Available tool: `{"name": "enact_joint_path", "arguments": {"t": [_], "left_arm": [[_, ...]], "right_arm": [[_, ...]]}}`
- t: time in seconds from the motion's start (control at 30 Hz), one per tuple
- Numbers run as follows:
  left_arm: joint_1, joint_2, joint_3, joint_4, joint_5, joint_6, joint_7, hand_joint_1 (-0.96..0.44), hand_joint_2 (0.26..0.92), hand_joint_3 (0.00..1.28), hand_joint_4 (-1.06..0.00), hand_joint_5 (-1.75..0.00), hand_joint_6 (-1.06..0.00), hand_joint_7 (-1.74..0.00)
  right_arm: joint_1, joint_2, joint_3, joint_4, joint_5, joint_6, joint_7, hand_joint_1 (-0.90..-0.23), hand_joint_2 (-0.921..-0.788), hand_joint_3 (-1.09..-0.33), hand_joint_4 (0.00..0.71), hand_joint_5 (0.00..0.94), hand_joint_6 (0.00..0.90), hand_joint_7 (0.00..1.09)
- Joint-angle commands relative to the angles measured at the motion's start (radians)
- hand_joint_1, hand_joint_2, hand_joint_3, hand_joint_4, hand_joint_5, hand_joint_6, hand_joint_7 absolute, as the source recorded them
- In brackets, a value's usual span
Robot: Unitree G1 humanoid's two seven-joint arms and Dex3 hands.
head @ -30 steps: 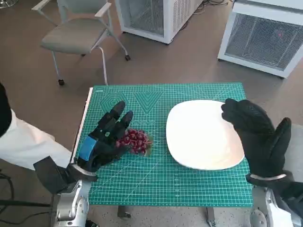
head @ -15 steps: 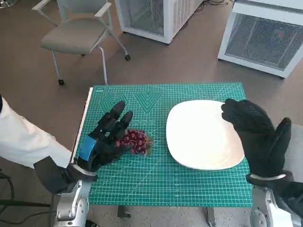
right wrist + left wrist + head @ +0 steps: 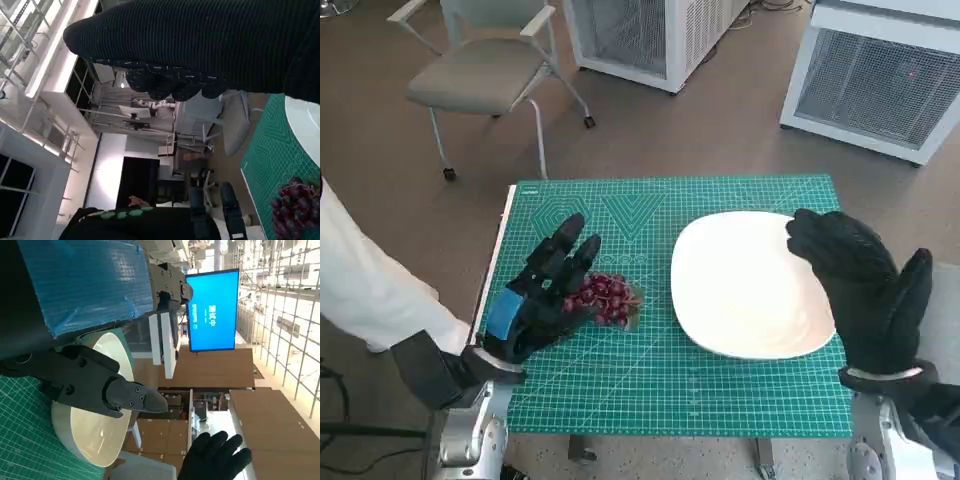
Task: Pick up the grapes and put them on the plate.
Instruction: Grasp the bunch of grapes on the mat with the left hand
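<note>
A bunch of dark red grapes [image 3: 607, 298] lies on the green cutting mat [image 3: 720, 195], left of the white plate [image 3: 745, 285]. My left hand [image 3: 542, 295] hovers over the left side of the bunch with its fingers stretched out and apart, holding nothing. My right hand [image 3: 860, 285] hovers over the plate's right edge, fingers apart and empty. In the left wrist view my black fingers [image 3: 100, 387] reach past the plate [image 3: 95, 432]; no grapes show there. The right wrist view shows the grapes [image 3: 296, 211] beyond the glove [image 3: 210, 45].
A person's white sleeve [image 3: 360, 290] is at the left edge beside the table. A grey chair [image 3: 480, 70] stands behind the table on the left, with white cabinets [image 3: 880, 80] at the back right. The mat's near edge lies close to my forearms.
Both hands, the grapes and the plate have stayed put. The person's white sleeve at the left edge has shifted.
</note>
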Motion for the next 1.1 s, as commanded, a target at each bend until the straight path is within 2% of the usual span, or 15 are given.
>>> {"name": "enact_joint_path", "arguments": {"t": [0.03,0.2,0.3,0.37,0.43,0.53,0.6,0.83,1.1], "left_arm": [[0.01,-0.006,0.001,-0.003,-0.01,-0.004,-0.003,-0.49,0.921,0.11,-0.2,0.0,-0.24,-0.01],[0.014,-0.004,-0.004,-0.017,0.0,-0.006,0.005,-0.49,0.921,0.11,-0.21,0.0,-0.25,-0.01],[0.017,0.022,-0.021,-0.028,0.087,-0.056,0.038,-0.5,0.921,0.11,-0.21,-0.01,-0.26,-0.01],[0.022,0.073,-0.045,-0.047,0.245,-0.123,0.102,-0.52,0.921,0.11,-0.2,0.0,-0.26,-0.01],[0.034,0.148,-0.075,-0.098,0.481,-0.166,0.202,-0.53,0.921,0.09,-0.18,0.0,-0.25,-0.01],[0.06,0.232,-0.112,-0.214,0.783,-0.117,0.322,-0.53,0.906,0.05,-0.09,0.0,-0.21,0.0],[0.072,0.25,-0.123,-0.27,0.872,-0.062,0.342,-0.5,0.882,0.03,-0.04,0.0,-0.18,0.0],[0.087,0.246,-0.131,-0.421,0.857,0.156,0.207,-0.27,0.75,0.0,0.0,0.0,-0.12,0.0],[0.09,0.235,-0.173,-0.542,0.88,0.353,0.134,-0.14,0.717,0.0,0.0,0.0,-0.11,0.0]], "right_arm": [[0.008,0.003,0.003,0.012,-0.003,0.006,0.004,-0.377,-0.921,-0.642,0.42,0.737,0.188,0.99],[0.011,0.006,0.009,0.008,-0.004,0.006,0.005,-0.377,-0.921,-0.642,0.42,0.738,0.188,0.99],[0.014,0.006,0.012,0.008,-0.005,0.005,0.006,-0.377,-0.921,-0.642,0.42,0.739,0.188,0.99],[0.016,0.006,0.013,0.009,-0.005,0.003,0.008,-0.377,-0.921,-0.642,0.42,0.739,0.188,0.99],[0.017,0.006,0.014,0.01,-0.004,0.003,0.009,-0.376,-0.921,-0.642,0.419,0.74,0.188,0.99],[0.018,0.005,0.013,0.011,-0.001,0.003,0.011,-0.376,-0.921,-0.643,0.419,0.741,0.187,0.99],[0.02,0.004,0.013,0.011,0.001,0.004,0.012,-0.376,-0.921,-0.643,0.418,0.742,0.187,0.99],[0.022,0.002,0.011,0.012,0.007,0.004,0.014,-0.377,-0.921,-0.645,0.416,0.746,0.184,1.0],[0.025,0.002,0.01,0.005,0.006,0.007,0.01,-0.378,-0.921,-0.653,0.414,0.75,0.181,1.0]]}}
